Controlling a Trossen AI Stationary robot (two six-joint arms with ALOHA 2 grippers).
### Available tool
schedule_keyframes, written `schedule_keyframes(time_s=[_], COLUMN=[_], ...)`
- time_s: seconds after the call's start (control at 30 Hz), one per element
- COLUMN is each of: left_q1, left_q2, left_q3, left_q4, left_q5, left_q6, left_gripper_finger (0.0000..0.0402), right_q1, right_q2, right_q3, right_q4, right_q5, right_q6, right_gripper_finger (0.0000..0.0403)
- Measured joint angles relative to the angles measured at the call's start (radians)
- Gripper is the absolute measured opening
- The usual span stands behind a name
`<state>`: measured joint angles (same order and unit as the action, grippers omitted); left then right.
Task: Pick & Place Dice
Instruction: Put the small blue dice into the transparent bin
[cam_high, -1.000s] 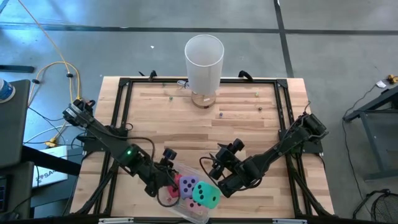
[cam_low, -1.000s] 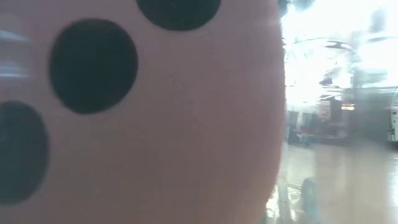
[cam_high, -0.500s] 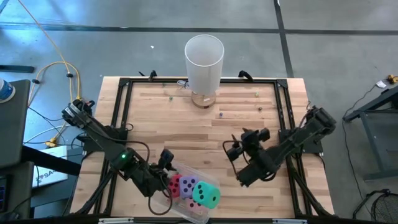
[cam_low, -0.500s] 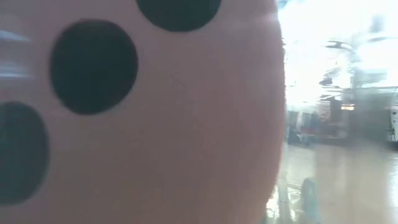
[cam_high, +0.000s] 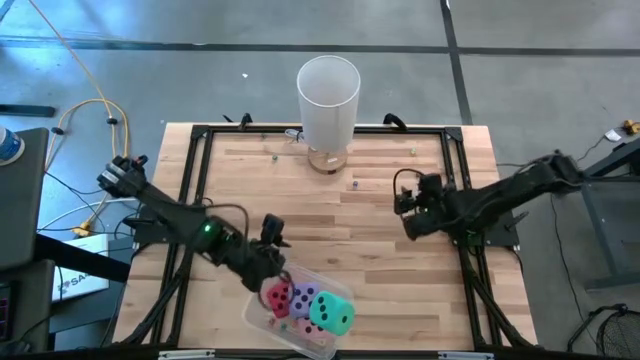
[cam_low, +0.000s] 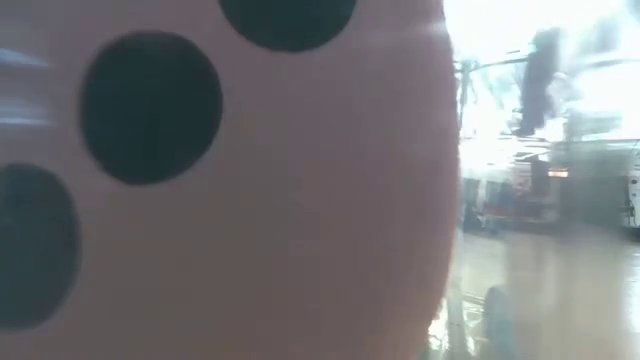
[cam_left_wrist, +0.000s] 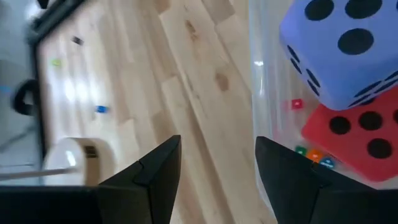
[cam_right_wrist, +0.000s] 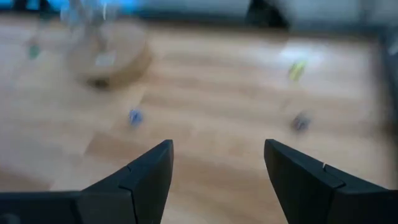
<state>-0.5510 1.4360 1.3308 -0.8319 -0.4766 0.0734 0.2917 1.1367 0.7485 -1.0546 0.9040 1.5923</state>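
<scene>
Four large dice lie packed together in a clear plastic container (cam_high: 262, 312) near the table's front edge: red (cam_high: 277, 296), purple (cam_high: 302, 298), teal-green (cam_high: 331, 312) and pink (cam_high: 306, 329). The pink die (cam_low: 230, 200) fills most of the low view. My left gripper (cam_high: 274, 268) stands open just outside the container's far left corner, over bare wood (cam_left_wrist: 217, 146), with the purple die (cam_left_wrist: 339, 43) and red die (cam_left_wrist: 360, 134) beside it. My right gripper (cam_high: 404, 212) hangs open over the table's right half, above bare wood (cam_right_wrist: 217, 149).
A tall white cup (cam_high: 328, 95) stands on a round wooden base (cam_high: 328, 158) at the far middle. Tiny coloured dice lie scattered on the wood (cam_high: 353, 184) and inside the container (cam_left_wrist: 296, 104). A black frame (cam_high: 196, 160) edges the table.
My right gripper has swung away from the teal-green die toward the table's right edge and somewhat farther back, rolling as it went. My left gripper has drawn back out of the container, from beside the red die toward the far edge. The dice have stayed in place.
</scene>
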Motion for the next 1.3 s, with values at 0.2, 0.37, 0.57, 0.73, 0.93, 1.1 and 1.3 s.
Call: schedule_keyframes(time_s=[0.2,0.37,0.57,0.73,0.93,1.1,1.3], left_q1=[0.073,0.075,0.069,0.085,0.084,0.077,0.059], left_q2=[-0.001,-0.001,-0.001,-0.001,-0.001,-0.001,-0.001], left_q3=[0.000,0.000,-0.010,-0.010,-0.010,-0.010,-0.011], left_q4=[0.008,0.043,0.031,0.072,0.142,0.152,0.152], left_q5=[0.107,0.148,0.150,0.149,0.149,0.149,0.163], left_q6=[0.038,0.092,0.104,0.137,0.159,0.115,0.030], left_gripper_finger=[0.0197,0.0197,0.0197,0.0197,0.0197,0.0197,0.0197], right_q1=[-0.131,-0.185,-0.260,-0.360,-0.465,-0.526,-0.580], right_q2=[-0.129,-0.127,-0.042,0.088,0.269,0.406,0.545], right_q3=[-0.255,-0.356,-0.387,-0.389,-0.389,-0.389,-0.389], right_q4=[0.595,0.853,1.057,1.239,1.426,1.615,1.799], right_q5=[-0.174,-0.211,-0.289,-0.467,-0.621,-0.698,-0.727], right_q6=[-0.433,-0.575,-0.718,-0.818,-0.904,-1.018,-1.150], right_gripper_finger=[0.0243,0.0244,0.0243,0.0243,0.0243,0.0243,0.0243])
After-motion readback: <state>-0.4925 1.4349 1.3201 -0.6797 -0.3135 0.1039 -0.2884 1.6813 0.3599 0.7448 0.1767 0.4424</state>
